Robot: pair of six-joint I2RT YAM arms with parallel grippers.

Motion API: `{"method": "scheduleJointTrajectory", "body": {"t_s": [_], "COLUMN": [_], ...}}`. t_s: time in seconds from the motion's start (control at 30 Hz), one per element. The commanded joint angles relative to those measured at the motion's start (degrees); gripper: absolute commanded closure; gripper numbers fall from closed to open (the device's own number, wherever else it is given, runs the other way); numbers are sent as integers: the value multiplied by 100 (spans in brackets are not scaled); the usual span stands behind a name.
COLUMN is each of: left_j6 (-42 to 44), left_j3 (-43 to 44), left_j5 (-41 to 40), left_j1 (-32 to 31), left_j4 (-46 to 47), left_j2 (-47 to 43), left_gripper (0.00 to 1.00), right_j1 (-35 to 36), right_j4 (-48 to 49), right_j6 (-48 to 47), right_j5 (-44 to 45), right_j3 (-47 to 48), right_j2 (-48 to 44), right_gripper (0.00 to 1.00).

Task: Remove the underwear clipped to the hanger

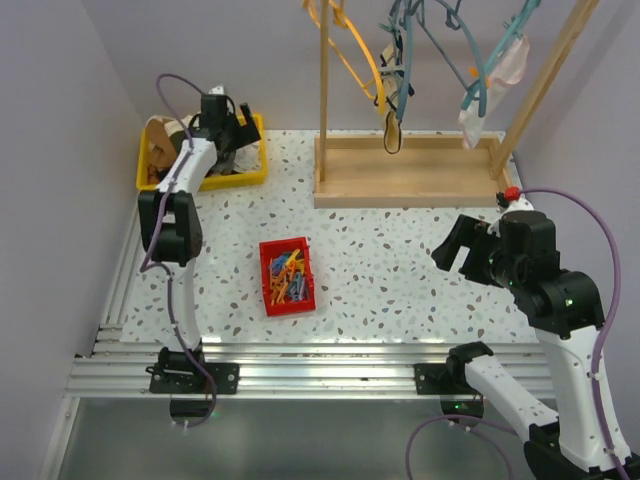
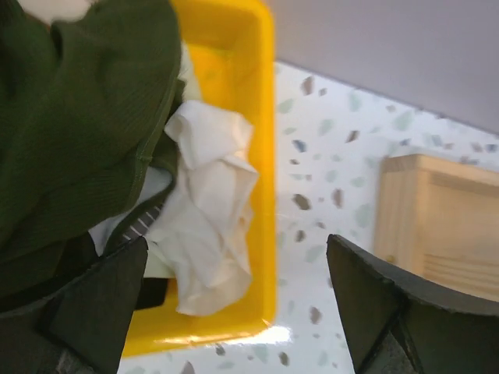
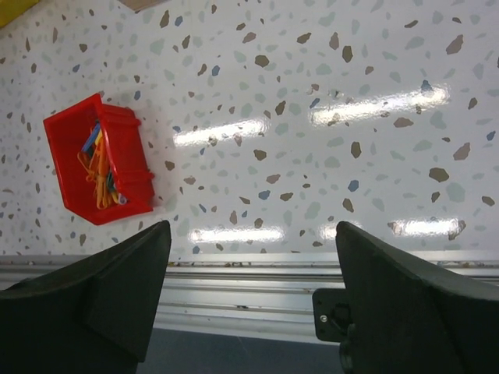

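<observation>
At the top of the overhead view you see the wooden rack with its flat, tray-like base. Several thin plastic hangers, orange and teal, hang crowded above it. The pale, thin underwear hangs at the upper right on a teal plastic hanger, just beside the slanted wooden post. The other hangers are close on its left. I cannot make out the clip.

Both arms are well apart from it. Your left gripper is at the upper left, over the yellow plastic bin. Its fingers are spread wide and hold nothing. Below it lie a dark green ribbed knit cloth and a crumpled white cloth.

Your right gripper is at the right, over the glossy speckled white tabletop, with fingers also wide apart and empty. A small red plastic bin of coloured clips stands in the middle of the table.
</observation>
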Motion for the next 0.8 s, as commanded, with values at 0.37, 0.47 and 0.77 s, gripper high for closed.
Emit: {"method": "scheduleJointTrajectory", "body": {"t_s": [0.37, 0.47, 0.77], "left_j6": [-709, -1026, -1667], "left_j3": [-2741, -3788, -4792], "left_j5": [2191, 2543, 3211], "left_j1": [-111, -225, -375], "left_j4": [866, 1297, 1324], "left_j2": [-4245, -5666, -7796], "left_gripper": [0, 0, 0], "right_j1": [13, 4, 13], "right_j4": [1005, 1129, 646], "right_j6": [-321, -514, -787], "right_j5": [-592, -953, -1507], "right_j3": [-190, -59, 1031], "right_j2": [-295, -234, 495], "right_gripper": [2, 2, 2]}}
